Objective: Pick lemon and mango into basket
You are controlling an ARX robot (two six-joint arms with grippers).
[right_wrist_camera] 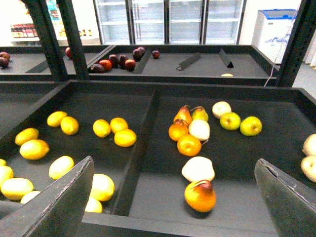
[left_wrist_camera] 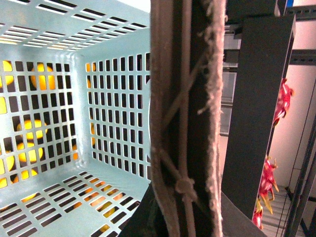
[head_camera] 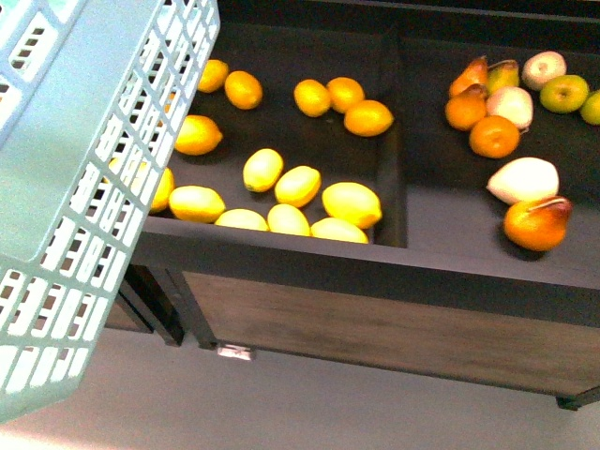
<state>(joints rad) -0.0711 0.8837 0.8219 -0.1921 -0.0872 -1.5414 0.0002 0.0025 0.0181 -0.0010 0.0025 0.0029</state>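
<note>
Light teal slotted plastic basket (head_camera: 56, 187) hangs beside the dark fruit tray (head_camera: 375, 272); right gripper (right_wrist_camera: 174, 163) jaws apart, empty; left gripper's closure cannot be told.

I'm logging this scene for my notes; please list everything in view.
Basket: one, light teal, raised at left, nothing seen inside.
Handle: one, brown, white ties, close in left wrist view.
Lemons: about six, orange-yellow, left compartment's back.
More lemons: about eight, yellow, left compartment's front.
Oranges: two, orange, right compartment.
Pears: three, orange to yellow-green, right compartment.
Pale fruits: at least three, whitish, right compartment.
Apples: two, green, right compartment's back.
Dark fruits: several, dark red, rear shelf.
Display table: one, dark, holds both compartments.
Right fingers: two, dark grey, apart, empty.
Left fingers: not made out.
</note>
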